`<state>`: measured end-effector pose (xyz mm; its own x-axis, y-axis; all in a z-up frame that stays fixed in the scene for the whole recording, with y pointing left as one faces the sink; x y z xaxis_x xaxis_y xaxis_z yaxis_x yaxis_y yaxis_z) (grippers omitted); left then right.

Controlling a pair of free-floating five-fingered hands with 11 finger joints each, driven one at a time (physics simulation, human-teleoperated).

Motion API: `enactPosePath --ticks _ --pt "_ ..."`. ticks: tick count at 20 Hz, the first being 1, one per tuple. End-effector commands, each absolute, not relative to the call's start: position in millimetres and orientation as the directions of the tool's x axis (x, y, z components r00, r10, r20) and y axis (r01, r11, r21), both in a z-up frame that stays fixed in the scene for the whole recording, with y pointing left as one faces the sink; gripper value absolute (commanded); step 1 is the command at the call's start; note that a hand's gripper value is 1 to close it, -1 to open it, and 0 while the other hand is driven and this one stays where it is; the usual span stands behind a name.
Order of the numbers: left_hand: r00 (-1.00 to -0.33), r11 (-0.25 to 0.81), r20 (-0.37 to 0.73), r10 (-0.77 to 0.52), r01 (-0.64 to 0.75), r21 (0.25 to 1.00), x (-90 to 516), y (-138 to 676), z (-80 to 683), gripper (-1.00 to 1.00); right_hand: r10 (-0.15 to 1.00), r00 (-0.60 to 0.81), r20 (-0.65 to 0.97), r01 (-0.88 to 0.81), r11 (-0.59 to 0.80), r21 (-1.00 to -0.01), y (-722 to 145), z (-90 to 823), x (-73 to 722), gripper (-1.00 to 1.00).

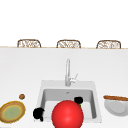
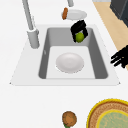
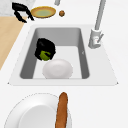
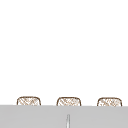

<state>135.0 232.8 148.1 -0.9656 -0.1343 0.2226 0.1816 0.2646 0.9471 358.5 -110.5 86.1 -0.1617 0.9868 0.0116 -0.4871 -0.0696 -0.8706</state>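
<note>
White counter (image 1: 25, 70) all round, wide and bare toward the back; along its far edge, three woven chair backs (image 1: 68, 44). Set into the counter, a grey sink (image 2: 98, 60), with a tall curved faucet (image 1: 67, 72) at its back rim. Large in the front view, a red ball (image 1: 67, 114) covering the front of the basin. On the sink floor, a white bowl (image 2: 69, 62), round and pale, seen from both sides. On the counter to the right of the sink, a white plate (image 3: 32, 112) with a brown baguette (image 3: 61, 110) lying across its rim. On the counter to the left, a yellow-rimmed woven plate (image 1: 12, 111), and just beside it, apart, a small brown round item (image 1: 22, 96). Over the right half of the basin, above the bowl and not touching it, the right hand (image 2: 78, 28), fingers curled tight round a small green lime (image 2: 80, 37). At the sink's front left corner, off the rim and in the air, the left hand (image 1: 38, 113), fingers spread apart and holding nothing.
</note>
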Motion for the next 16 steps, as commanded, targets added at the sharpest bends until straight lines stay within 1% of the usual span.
enactPosePath --ticks 1,3,6,11,16 --pt "-0.966 0.265 0.223 -0.134 0.182 0.947 135 233 148 0.00 0.985 -0.164 0.054 -0.487 -0.033 -0.873 -89 56 381 1.00" --pt "-0.966 0.265 0.223 -0.134 0.182 0.947 135 233 148 0.00 0.984 -0.162 0.071 -0.491 -0.018 -0.871 -80 41 392 1.00" --pt "-0.966 0.265 0.223 -0.134 0.182 0.947 135 233 148 0.00 0.990 -0.107 0.088 -0.494 0.023 -0.869 -75 15 396 1.00" --pt "-0.966 0.265 0.223 -0.134 0.182 0.947 135 233 148 0.00 0.991 -0.093 0.100 -0.483 0.043 -0.875 -70 -25 426 1.00" --pt "-0.966 0.265 0.223 -0.134 0.182 0.947 135 233 148 0.00 0.987 -0.133 0.087 -0.480 0.013 -0.877 -66 -67 449 1.00"
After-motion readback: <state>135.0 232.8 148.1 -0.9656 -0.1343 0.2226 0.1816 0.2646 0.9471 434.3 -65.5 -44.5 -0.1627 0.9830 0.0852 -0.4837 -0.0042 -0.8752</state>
